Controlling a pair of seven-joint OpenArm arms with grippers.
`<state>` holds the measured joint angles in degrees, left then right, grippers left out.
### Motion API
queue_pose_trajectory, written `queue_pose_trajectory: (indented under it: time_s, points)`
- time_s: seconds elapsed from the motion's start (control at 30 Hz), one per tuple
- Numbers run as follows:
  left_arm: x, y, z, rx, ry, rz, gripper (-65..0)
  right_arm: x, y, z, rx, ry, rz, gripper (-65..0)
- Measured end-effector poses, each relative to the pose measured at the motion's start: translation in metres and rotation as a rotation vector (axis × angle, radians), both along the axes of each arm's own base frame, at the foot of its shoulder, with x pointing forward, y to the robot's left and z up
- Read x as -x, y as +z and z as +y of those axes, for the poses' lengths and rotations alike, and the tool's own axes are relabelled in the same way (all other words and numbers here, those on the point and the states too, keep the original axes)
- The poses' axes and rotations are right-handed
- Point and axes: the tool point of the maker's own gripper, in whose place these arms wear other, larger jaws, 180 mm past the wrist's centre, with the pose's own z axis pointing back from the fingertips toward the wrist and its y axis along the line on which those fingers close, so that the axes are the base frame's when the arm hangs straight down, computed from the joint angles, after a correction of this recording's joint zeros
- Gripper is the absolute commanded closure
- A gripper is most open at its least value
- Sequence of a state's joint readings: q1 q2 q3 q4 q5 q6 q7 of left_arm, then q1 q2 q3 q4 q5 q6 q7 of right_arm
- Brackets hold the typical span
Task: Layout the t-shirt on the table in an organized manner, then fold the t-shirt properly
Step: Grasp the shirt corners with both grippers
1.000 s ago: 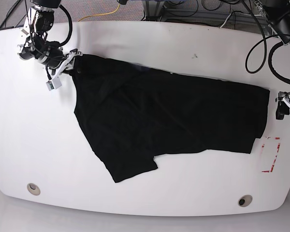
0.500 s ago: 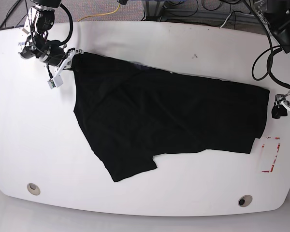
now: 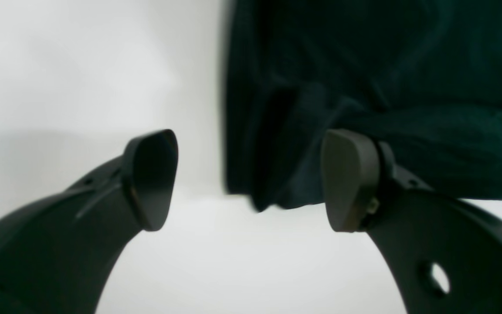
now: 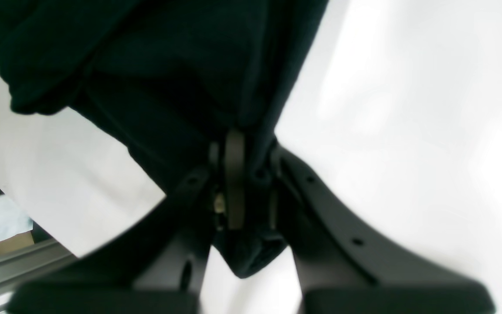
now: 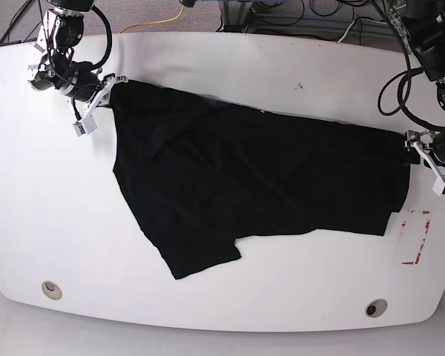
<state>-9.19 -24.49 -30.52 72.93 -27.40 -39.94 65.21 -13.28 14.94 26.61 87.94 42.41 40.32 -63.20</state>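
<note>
The black t-shirt (image 5: 259,178) lies spread and rumpled across the white table (image 5: 208,67), one sleeve pointing to the front (image 5: 200,259). At the shirt's far left corner my right gripper (image 5: 104,93) is shut on the fabric; in the right wrist view its fingers (image 4: 233,183) pinch a fold of the t-shirt (image 4: 168,65). My left gripper (image 5: 419,154) stands open at the shirt's right edge. In the left wrist view a corner of the t-shirt (image 3: 364,65) lies between the left gripper's (image 3: 251,181) spread fingers.
Red tape marks (image 5: 417,237) sit just off the shirt's right front corner. Two round grommet holes (image 5: 51,289) (image 5: 376,307) lie near the table's front edge. Black cables (image 5: 400,74) hang over the back right, and more wiring lies behind the table.
The right gripper shut on the shirt's far left corner. The left gripper moved in from the right to the shirt's right edge, staying open.
</note>
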Motion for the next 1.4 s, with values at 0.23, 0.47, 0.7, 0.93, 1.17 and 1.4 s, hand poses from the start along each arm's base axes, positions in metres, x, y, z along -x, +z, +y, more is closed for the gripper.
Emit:
queue_pose_trajectory:
  time_s: [0.23, 0.47, 0.7, 0.93, 1.17, 1.4]
  points:
    - [0.003, -0.021, -0.012, 0.023, -0.036, 0.039, -48.3, 0.0, 0.0, 0.0, 0.002, 0.0, 0.0, -3.3]
    - [0.008, -0.034, -0.018, 0.047, -0.039, 0.073, -47.9, 0.0, 0.0, 0.0, 0.001, 0.0, -0.001, -3.3]
    - [0.008, -0.045, -0.023, 0.057, -0.059, 0.093, -47.6, -0.001, 0.001, 0.0, 0.001, 0.001, -0.002, -3.2]
    - [-0.002, -0.053, -0.026, 0.043, -0.048, 0.044, -47.2, -0.001, 0.001, -0.001, 0.003, 0.001, -0.003, -3.2]
    - [0.001, -0.056, -0.031, 0.045, -0.081, 0.036, -19.6, -0.003, 0.002, -0.003, 0.009, 0.004, -0.005, -2.9]
    - [0.006, -0.06, -0.038, 0.072, -0.09, 0.06, 0.0, -0.004, 0.003, -0.014, 0.046, 0.014, 0.004, -2.9]
